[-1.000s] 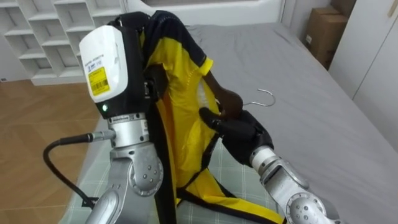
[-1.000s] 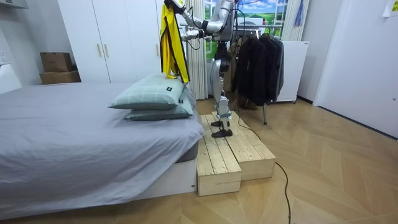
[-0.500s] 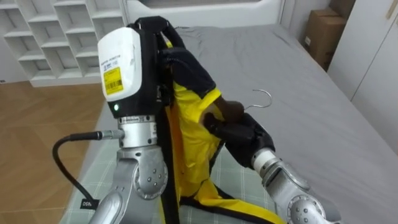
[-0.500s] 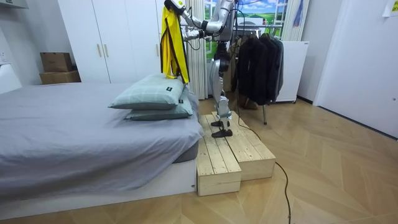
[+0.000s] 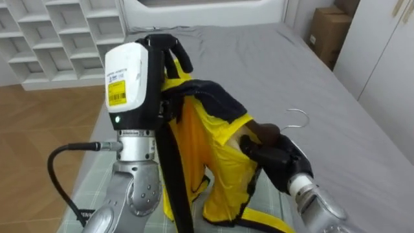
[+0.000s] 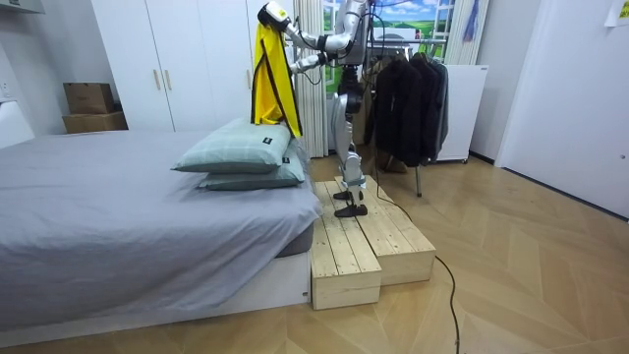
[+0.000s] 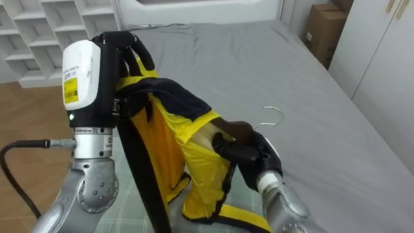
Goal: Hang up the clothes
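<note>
A yellow shirt (image 5: 213, 155) with navy trim hangs from my raised left hand (image 5: 173, 50), whose fingers are curled on the cloth at its top. My right hand (image 5: 277, 155) is low on the right, against the shirt's shoulder. Its fingers are curled round the neck of a wooden hanger (image 5: 264, 133), and the hanger's metal hook (image 5: 299, 117) sticks up behind the hand. The navy shoulder drapes over the hanger's end. In the room view I stand on a wooden platform (image 6: 364, 246) beside the bed and hold the shirt (image 6: 270, 84) high over the pillows.
The grey bed (image 5: 259, 58) stretches ahead, with a checked pillow (image 5: 97, 175) beneath my arms. White cubby shelves (image 5: 52, 32) stand at the far left and a cardboard box (image 5: 323, 32) at the far right. A rack of dark clothes (image 6: 403, 98) stands behind me.
My right hand has closed on the hanger and drawn it right and lower, pulling the shirt's shoulder out with it. The left hand keeps its hold on the shirt.
</note>
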Robot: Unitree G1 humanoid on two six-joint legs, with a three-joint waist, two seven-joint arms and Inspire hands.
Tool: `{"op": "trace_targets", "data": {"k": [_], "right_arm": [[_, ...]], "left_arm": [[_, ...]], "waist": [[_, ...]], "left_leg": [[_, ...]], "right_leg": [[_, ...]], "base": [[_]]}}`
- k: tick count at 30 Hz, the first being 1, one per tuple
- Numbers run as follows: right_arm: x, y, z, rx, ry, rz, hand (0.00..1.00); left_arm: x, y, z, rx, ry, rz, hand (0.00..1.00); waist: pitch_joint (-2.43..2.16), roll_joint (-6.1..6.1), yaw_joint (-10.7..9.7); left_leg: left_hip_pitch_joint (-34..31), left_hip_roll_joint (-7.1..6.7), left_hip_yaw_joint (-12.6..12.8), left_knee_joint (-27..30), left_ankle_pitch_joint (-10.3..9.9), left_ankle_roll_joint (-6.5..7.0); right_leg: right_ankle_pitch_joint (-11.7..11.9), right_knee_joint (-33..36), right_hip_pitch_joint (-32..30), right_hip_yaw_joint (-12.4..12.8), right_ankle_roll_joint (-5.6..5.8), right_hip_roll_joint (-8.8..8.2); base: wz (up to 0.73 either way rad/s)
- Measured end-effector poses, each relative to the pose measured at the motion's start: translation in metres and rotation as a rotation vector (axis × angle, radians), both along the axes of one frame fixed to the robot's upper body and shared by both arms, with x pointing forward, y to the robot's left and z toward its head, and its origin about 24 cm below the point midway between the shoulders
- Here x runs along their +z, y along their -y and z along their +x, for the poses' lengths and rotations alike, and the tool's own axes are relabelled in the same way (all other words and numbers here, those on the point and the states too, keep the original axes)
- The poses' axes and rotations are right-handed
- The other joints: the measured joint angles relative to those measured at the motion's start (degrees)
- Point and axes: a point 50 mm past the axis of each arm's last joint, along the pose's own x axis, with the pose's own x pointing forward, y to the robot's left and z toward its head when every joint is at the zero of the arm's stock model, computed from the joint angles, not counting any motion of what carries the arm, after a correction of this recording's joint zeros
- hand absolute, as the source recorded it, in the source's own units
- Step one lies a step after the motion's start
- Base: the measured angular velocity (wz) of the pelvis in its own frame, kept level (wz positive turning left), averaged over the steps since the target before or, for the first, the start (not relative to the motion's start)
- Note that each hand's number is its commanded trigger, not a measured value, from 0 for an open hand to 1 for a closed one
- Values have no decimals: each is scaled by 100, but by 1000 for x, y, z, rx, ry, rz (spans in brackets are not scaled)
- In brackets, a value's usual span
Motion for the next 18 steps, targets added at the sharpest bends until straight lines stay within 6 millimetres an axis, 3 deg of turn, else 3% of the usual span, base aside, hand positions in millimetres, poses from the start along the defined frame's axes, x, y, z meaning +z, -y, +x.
{"op": "trace_targets", "data": {"k": [11,18], "right_arm": [[-26,36,-33,-126,-58,-96,100],[-42,55,-54,-205,-148,-150,100]], "left_arm": [[-16,-5,-10,-102,-63,-15,0],[-59,-19,-12,-117,-343,-127,0]], "waist": [[-20,28,-196],[-40,26,-316]], "left_leg": [[50,25,131,4,1,-1],[112,18,192,-79,1,2]], "right_leg": [[1,27,-19,163,-3,25],[2,114,-52,267,-2,22]], "base": [[-7],[-6]]}}
